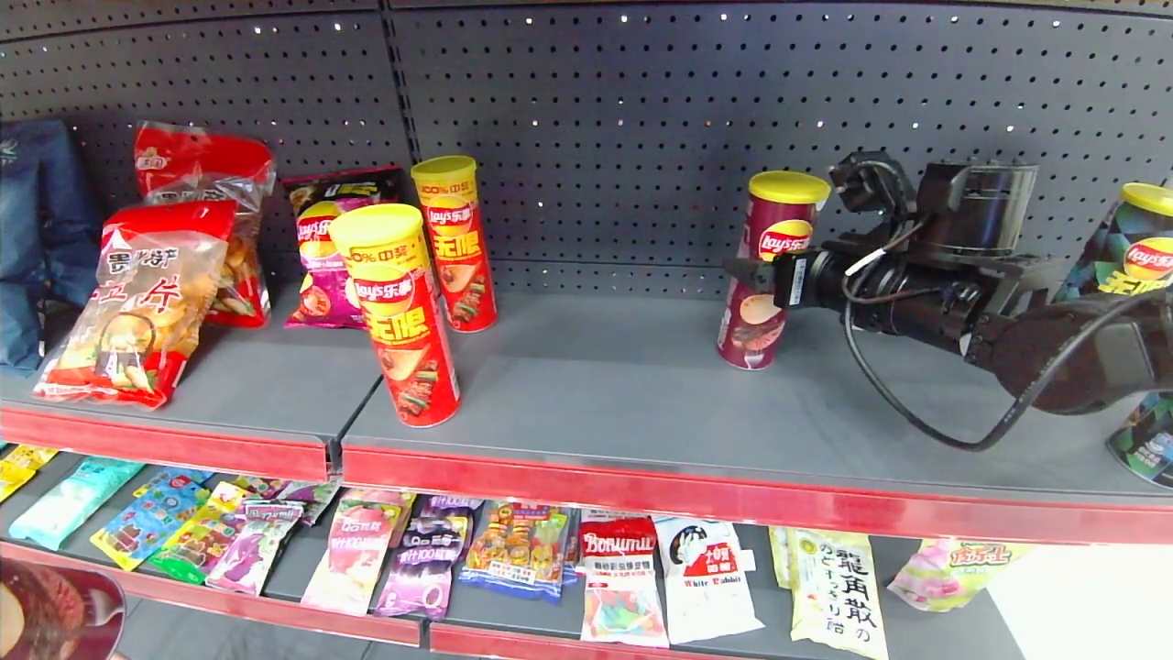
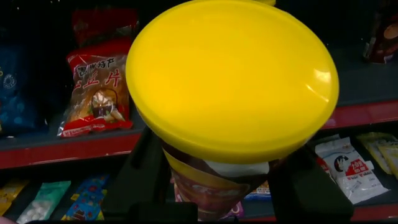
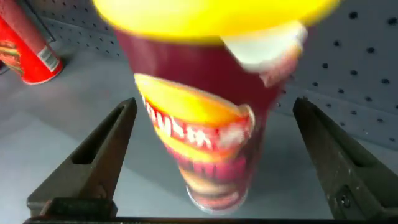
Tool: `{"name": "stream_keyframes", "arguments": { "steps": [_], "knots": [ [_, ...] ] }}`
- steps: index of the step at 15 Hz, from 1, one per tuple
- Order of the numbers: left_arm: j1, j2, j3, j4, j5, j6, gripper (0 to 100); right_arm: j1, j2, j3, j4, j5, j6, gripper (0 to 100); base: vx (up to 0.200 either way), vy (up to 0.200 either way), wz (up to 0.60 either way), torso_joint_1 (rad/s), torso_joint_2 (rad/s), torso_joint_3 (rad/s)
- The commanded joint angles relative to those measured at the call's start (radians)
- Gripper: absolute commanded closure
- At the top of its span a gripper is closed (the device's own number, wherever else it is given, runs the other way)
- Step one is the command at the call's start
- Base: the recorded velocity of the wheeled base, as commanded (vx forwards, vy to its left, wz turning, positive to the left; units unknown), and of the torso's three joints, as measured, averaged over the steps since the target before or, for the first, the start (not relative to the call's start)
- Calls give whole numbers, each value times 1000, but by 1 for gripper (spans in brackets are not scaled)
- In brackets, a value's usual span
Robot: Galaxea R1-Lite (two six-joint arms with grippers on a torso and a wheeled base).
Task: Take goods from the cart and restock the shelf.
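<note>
A maroon chips can (image 1: pixel 779 220) with a yellow lid stands upright on the grey shelf (image 1: pixel 596 385), right of the middle. My right gripper (image 1: pixel 753 275) is at its mid-height, open, with one finger on each side and gaps to the can (image 3: pixel 205 143); its fingers (image 3: pixel 93 162) do not touch it. My left gripper (image 2: pixel 217 186) is shut on a second maroon can, whose yellow lid (image 2: pixel 233 74) faces the wrist camera. It is held in front of the shelves, below the top shelf's level. Part of that can (image 1: pixel 46 614) shows at the lower left corner.
Two red cans (image 1: pixel 403 312) (image 1: pixel 455 243) stand left of centre, with snack bags (image 1: pixel 137 302) and a purple bag (image 1: pixel 325 247) farther left. A dark patterned can (image 1: pixel 1136 247) is at the right end. Candy packets (image 1: pixel 550 550) lie on the lower shelf. Bare shelf lies between the red cans and the maroon can.
</note>
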Motion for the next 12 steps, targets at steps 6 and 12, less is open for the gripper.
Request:
{"name": "stream_keyframes", "arguments": {
  "steps": [6,12],
  "knots": [
    [0,0,3,2,0,0,100,0,80,-95,-1,-35,0,0,0,0,0,0,0,0],
    [0,-6,12,2,0,0,100,27,76,-88,-1,-75,0,100,0,0,0,0,0,0]
  ]
}}
